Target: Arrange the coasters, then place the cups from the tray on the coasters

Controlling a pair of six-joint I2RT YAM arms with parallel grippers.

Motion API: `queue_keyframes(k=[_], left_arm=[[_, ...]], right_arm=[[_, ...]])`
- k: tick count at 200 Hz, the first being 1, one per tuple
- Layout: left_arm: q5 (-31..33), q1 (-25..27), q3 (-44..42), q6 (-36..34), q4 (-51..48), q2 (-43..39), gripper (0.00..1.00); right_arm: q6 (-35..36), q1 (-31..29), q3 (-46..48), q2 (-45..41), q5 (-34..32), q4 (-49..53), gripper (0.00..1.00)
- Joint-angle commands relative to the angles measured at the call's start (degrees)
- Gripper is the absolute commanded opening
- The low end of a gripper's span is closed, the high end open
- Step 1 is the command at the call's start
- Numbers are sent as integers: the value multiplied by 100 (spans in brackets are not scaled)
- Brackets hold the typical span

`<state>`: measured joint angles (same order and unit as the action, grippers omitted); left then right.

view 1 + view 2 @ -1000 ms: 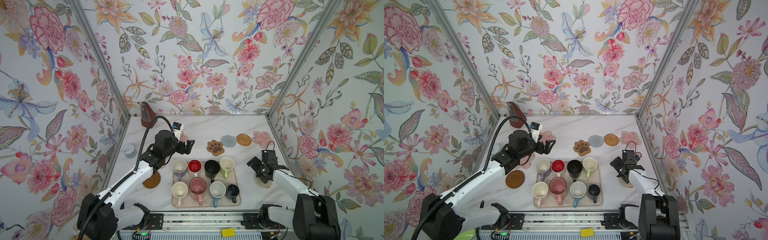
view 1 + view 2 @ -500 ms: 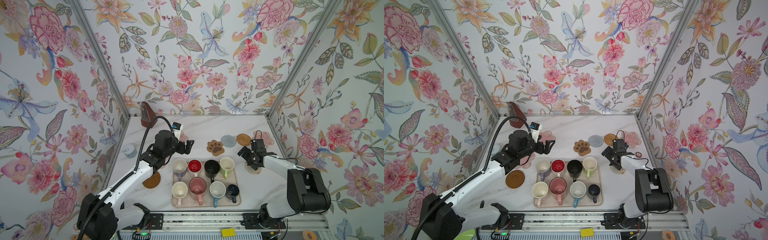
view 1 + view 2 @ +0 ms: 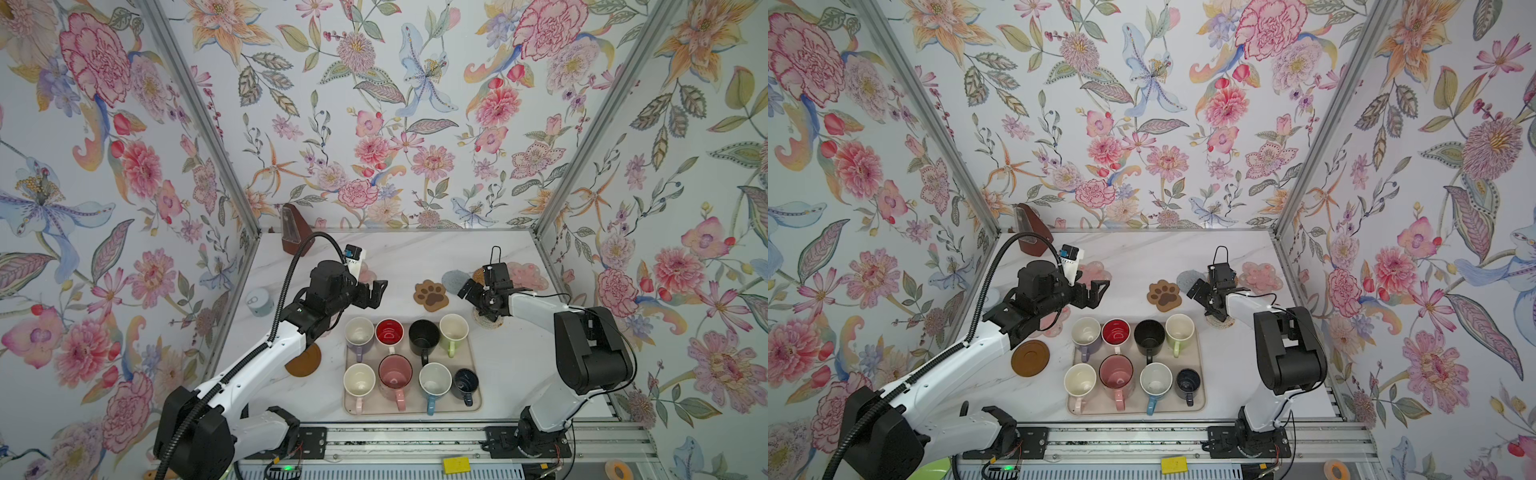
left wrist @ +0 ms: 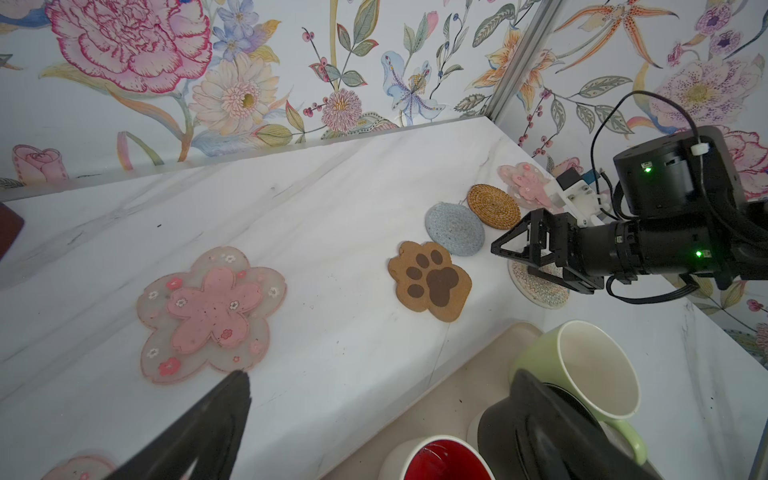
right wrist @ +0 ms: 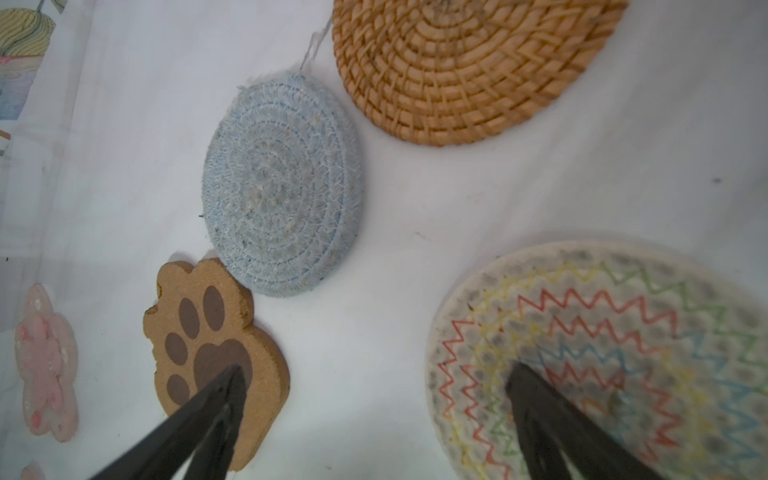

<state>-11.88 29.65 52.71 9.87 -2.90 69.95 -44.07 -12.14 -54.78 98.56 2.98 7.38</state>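
Observation:
Several cups stand on the beige tray (image 3: 474, 405) in both top views, among them a red-inside one (image 3: 389, 331) and a light green one (image 3: 454, 328). My left gripper (image 3: 376, 296) (image 4: 378, 386) hovers open behind the tray, beside a pink flower coaster (image 4: 212, 311). My right gripper (image 3: 473, 301) (image 5: 376, 372) is open and low. One of its fingers (image 5: 540, 407) is over the cream woven coaster (image 5: 623, 332), the other short of the paw print coaster (image 5: 216, 345). The grey woven coaster (image 5: 282, 187) and the rattan coaster (image 5: 465, 62) lie just beyond. A brown disc coaster (image 3: 305, 360) lies left of the tray.
Another pink flower coaster (image 3: 528, 275) lies near the right wall, and a third (image 3: 1054, 320) is partly under the left arm. A brown wedge-shaped object (image 3: 295, 230) stands in the back left corner, with a pale-blue can (image 3: 258, 302) by the left wall. Flowered walls close in three sides.
My right gripper has swung from the right front toward the back and middle, and the cream woven coaster has slid along beneath it. The left arm has barely moved.

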Motion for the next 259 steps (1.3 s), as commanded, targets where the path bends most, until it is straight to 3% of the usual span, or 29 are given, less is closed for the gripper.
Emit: queue_keyframes(k=[1, 147, 259], left_arm=[[98, 27, 142, -65, -16, -43, 99], [128, 28, 143, -90, -38, -120, 99], [124, 24, 139, -92, -31, -173, 99]], right_arm=[[114, -160, -202, 282, 199, 176, 99], [188, -637, -1230, 964, 409, 276, 99], [-121, -1101, -949, 826, 550, 91, 99]])
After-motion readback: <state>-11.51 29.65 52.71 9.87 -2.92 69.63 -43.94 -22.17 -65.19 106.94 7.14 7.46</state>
